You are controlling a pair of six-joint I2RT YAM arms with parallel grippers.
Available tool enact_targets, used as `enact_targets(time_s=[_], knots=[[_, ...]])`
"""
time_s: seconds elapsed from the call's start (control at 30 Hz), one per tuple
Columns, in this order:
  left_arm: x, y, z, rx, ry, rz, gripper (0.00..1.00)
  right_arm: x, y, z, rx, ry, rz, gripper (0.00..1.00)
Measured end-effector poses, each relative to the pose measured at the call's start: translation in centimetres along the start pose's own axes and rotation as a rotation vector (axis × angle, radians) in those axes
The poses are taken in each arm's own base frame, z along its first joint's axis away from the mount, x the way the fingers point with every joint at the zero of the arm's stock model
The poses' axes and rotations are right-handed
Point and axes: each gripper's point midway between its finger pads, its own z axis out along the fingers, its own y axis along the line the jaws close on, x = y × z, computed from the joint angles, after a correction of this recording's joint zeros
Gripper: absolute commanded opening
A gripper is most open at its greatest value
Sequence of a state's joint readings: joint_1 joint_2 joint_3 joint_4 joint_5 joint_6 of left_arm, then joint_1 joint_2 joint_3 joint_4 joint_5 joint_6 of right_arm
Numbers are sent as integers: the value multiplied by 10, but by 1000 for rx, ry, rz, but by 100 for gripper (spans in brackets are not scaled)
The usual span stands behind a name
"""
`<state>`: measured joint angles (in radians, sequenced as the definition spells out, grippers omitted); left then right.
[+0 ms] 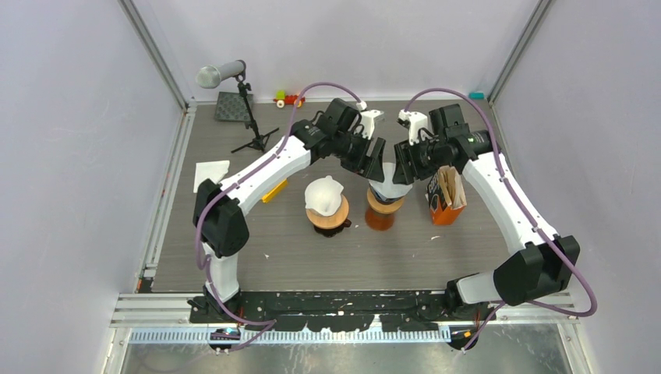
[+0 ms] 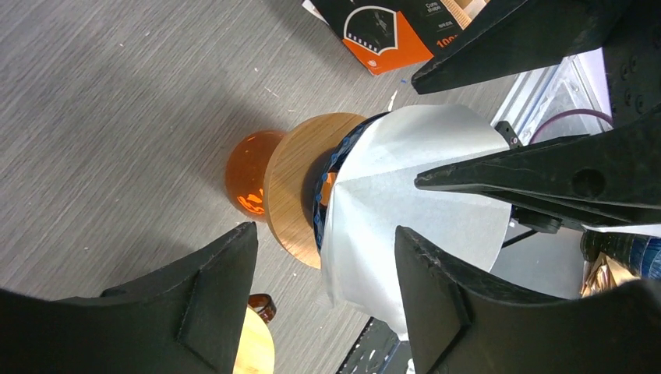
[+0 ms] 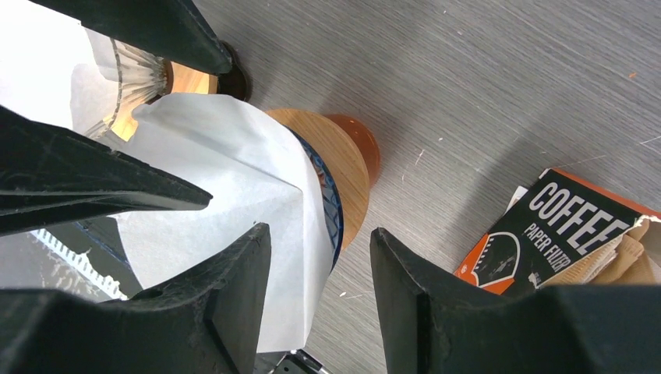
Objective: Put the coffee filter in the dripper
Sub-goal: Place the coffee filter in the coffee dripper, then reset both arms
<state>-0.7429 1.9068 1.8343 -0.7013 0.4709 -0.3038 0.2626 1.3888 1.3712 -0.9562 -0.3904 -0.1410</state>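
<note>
coffee filter (image 2: 413,202): white, sits in dripper (image 2: 317,204) | dripper: blue-rimmed, upright

A white paper coffee filter (image 2: 436,156) is seated in a blue dripper with a round wooden collar (image 2: 292,195), borne on an orange glass carafe (image 2: 248,175) at the middle of the grey wood-grain desk (image 1: 312,261). A second, paper-lined dripper (image 1: 326,195) is set just left of it, and an orange-and-black cardboard filter box (image 1: 443,201) just right.

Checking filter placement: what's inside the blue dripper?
A white paper filter sits in the blue dripper, standing past its rim. The paper covers the dripper's inside, hiding its seating.
</note>
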Motion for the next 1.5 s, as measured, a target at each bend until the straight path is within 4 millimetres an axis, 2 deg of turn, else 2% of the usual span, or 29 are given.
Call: enact_targets(time_s=[0.17, 0.3, 0.43, 0.63, 0.7, 0.8, 1.13, 1.3, 1.4, 1.5], knots=[[-3, -1, -7, -7, -9, 22, 71, -4, 2, -7, 3, -19, -5, 57], [-12, -5, -23, -17, -48, 67, 75, -8, 4, -14, 8, -36, -7, 60], [-27, -8, -48, -44, -113, 125, 80, -24, 5, -26, 30, -85, -18, 64], [-50, 0, -100, -120, -244, 203, 94, -58, 2, -57, 110, -218, -35, 70], [-51, 8, -118, -157, -286, 217, 99, -69, -1, -66, 144, -262, -38, 74], [-43, 28, -143, -241, -349, 234, 100, -82, -10, -77, 211, -324, -32, 80], [1, 93, -190, -474, -493, 210, 100, -108, -45, -92, 348, -457, 74, 84], [10, 116, -217, -566, -565, 171, 100, -108, -58, -87, 359, -480, 132, 85], [13, 133, -229, -609, -596, 140, 100, -106, -64, -84, 365, -486, 157, 85], [26, 152, -236, -653, -601, 106, 100, -103, -68, -82, 374, -505, 167, 85]])
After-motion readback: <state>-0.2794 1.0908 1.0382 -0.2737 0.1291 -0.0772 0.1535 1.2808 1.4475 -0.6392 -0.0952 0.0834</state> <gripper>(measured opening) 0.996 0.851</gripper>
